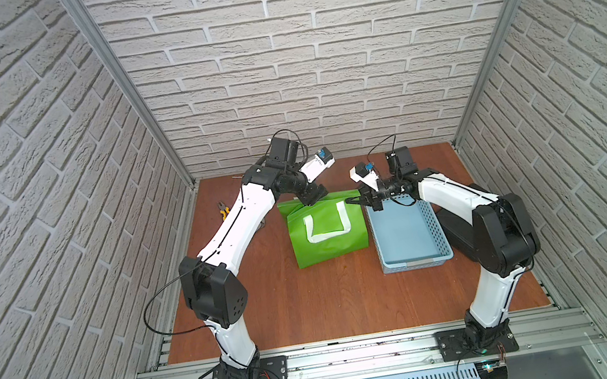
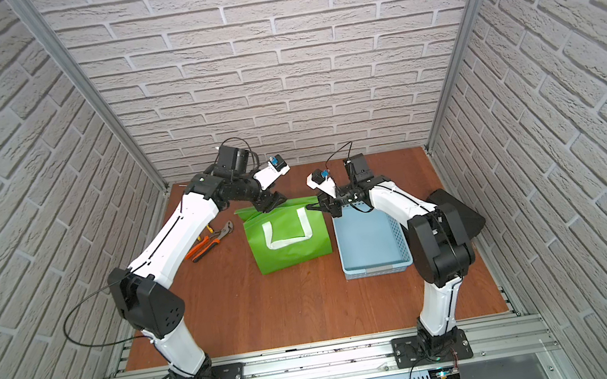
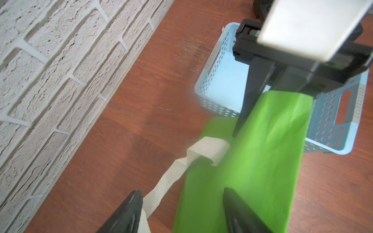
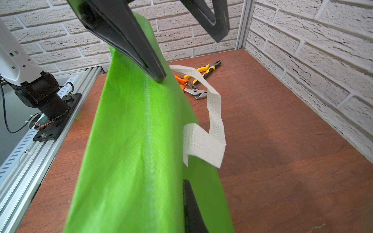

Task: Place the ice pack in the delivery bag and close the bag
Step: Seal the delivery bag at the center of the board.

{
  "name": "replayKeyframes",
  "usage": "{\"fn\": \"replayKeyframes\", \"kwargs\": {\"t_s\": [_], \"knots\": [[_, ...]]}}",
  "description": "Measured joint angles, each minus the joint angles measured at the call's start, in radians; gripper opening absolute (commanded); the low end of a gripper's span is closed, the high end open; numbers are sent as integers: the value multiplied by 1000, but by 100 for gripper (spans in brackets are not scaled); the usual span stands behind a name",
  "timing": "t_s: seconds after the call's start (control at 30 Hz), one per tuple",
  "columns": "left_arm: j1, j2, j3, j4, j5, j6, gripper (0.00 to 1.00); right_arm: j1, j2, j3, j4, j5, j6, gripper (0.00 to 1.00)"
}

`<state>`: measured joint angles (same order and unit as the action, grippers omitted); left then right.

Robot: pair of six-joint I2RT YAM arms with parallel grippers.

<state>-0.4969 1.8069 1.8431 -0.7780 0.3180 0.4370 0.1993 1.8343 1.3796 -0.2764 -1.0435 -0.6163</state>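
Aluminium rail (image 1: 361, 354) at the near edge, carrying both arm bases. Wooden table (image 1: 332, 305) beyond it. Light blue perforated basket (image 1: 416, 262), on the right half of the table, long side running away from the rail. Delivery bag (image 1: 327, 244), bright green, just beside the basket on its left; it stands upright but pressed flat, broad face toward the rail, with a white strap handle (image 1: 328, 236) lying against that face and a second strap trailing off the far side in the wrist views. Right gripper (image 1: 351, 201), at the bag's upper corner nearest the basket, clenched on the green fabric there. Left gripper (image 3: 182, 190), over the middle of the bag's top edge, released: its jaws stand apart astride the top edge, fabric and strap between them, and in the right wrist view one of its fingers (image 4: 125, 40) lies against the cloth. Orange-handled pliers (image 2: 204, 249) and yellow-handled pliers (image 4: 205, 70), flat on the table left of the bag, partly under the left arm. Pale brick-pattern wall (image 1: 316, 73) closes the far side.
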Motion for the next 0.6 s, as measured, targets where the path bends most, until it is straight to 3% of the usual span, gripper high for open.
{"fn": "replayKeyframes", "kwargs": {"t_s": [0.33, 0.47, 0.6], "knots": [[-26, 53, 24, -4, -1, 20, 68, 0, -3, -6, 7, 5, -1, 20], [-35, 75, 32, -3, -9, 24, 67, -1, -21, -21, 4, 14, -8, 34], [-39, 82, 34, -3, -26, 27, 67, -7, -53, -40, -8, 28, -29, 56]]}}
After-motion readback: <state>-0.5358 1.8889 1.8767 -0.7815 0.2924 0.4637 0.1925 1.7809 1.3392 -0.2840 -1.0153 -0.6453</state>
